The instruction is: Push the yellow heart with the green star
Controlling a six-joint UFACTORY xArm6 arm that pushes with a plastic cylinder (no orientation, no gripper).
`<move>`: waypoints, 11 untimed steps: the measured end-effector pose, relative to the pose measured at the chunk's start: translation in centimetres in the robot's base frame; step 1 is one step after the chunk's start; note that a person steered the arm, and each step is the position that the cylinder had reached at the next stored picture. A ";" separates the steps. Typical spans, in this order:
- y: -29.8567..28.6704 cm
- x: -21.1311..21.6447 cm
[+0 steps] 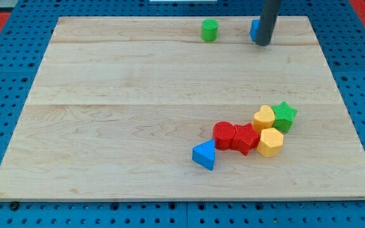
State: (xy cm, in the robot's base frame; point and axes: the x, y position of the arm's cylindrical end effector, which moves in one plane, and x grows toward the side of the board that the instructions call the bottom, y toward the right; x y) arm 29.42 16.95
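Note:
The green star (pixel 284 116) lies at the view's lower right, touching the yellow heart (pixel 264 118) on its left. Below them sits a yellow hexagon (pixel 270 143). My tip (pixel 263 44) stands far from them near the view's top edge, right of centre, touching or just in front of a blue block (pixel 255 30) that the rod partly hides.
A red cylinder (pixel 224 135) and a red star-like block (pixel 246 138) lie left of the yellow hexagon, with a blue triangle (pixel 204 155) further left. A green cylinder (pixel 210 30) stands at the top. The wooden board (pixel 106 126) rests on a blue pegboard.

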 end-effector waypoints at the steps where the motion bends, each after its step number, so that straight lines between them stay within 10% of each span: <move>1: 1.2 5.3; 3: 5.5 14.8; 7: 6.2 19.3; 11: -12.6 14.1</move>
